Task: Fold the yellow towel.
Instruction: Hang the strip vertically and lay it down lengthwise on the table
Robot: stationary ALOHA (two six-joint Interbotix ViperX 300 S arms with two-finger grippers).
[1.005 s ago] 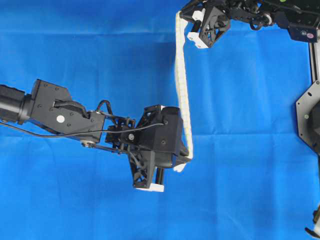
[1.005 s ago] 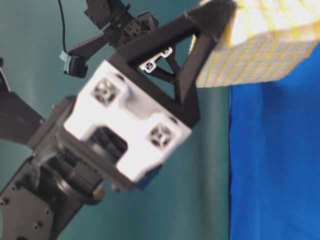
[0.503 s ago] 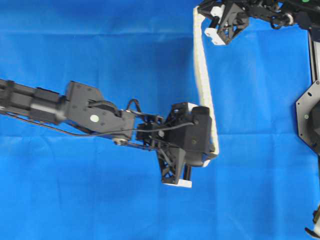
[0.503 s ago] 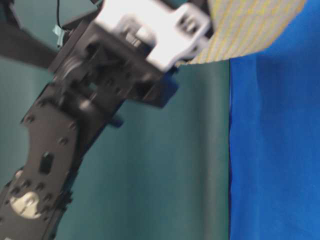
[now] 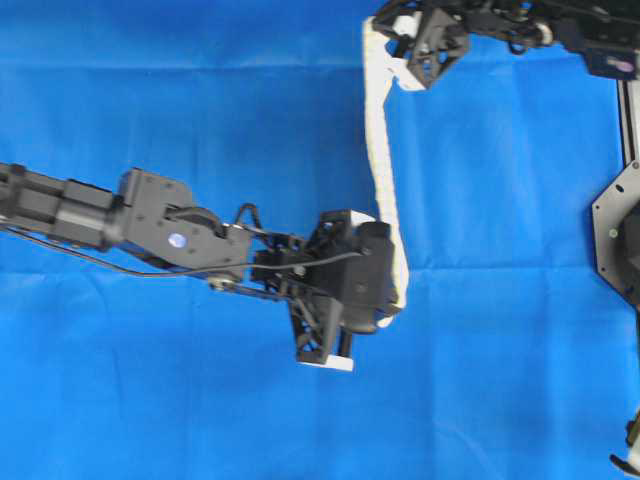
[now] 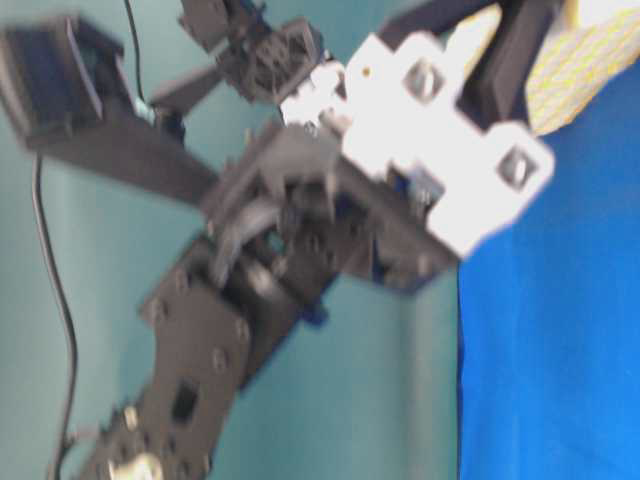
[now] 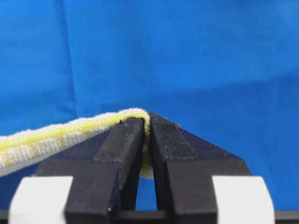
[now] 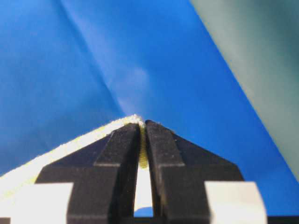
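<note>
Aloft, yellow towel [image 5: 381, 170] between pinching grippers.

Blurred black arm [image 6: 200, 330], white-faced tool [image 6: 450, 160], yellow towel [image 6: 580, 60], blue cloth [image 6: 550, 350]

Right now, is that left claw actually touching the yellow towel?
Touching. The left wrist view shows the left gripper shut on the yellow towel, its edge pinched between the black fingers.

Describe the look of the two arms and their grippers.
Both arms are black, blocky links with visible screws. The left arm carries a thin black cable and a small pale round sticker. The left gripper and right gripper have black wedge-shaped fingers on white mounts.
</note>
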